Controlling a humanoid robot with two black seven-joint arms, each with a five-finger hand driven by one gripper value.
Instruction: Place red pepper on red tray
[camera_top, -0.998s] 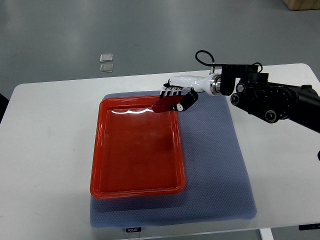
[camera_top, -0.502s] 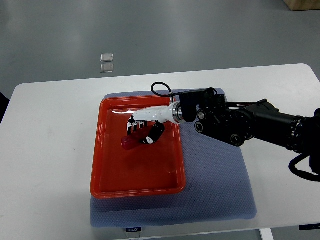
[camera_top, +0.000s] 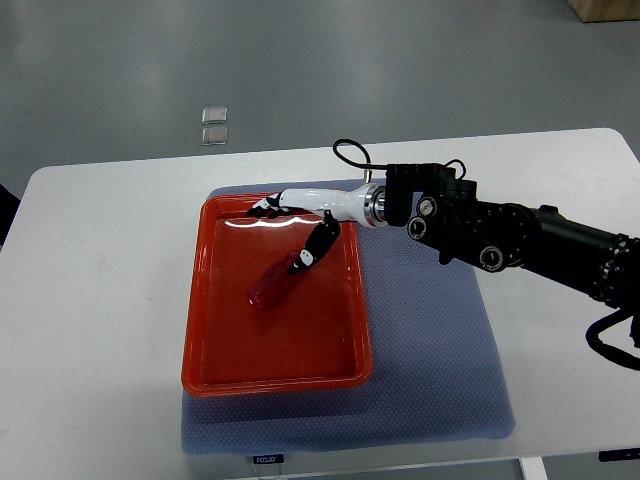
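The red pepper lies slanted on the floor of the red tray, a little above the tray's middle. My right hand hangs over the tray's far part. Its fingers are spread toward the far rim. The black thumb points down at the pepper's upper end; I cannot tell whether they touch. The hand holds nothing. The right arm reaches in from the right edge. The left arm is out of view.
The tray rests on a grey-blue mat on a white table. Two small pale squares lie on the floor beyond the table's far edge.
The right hand carried the pepper from the tray's far right rim into the tray, opened, and drew back toward the far rim. The pepper now lies on the tray.
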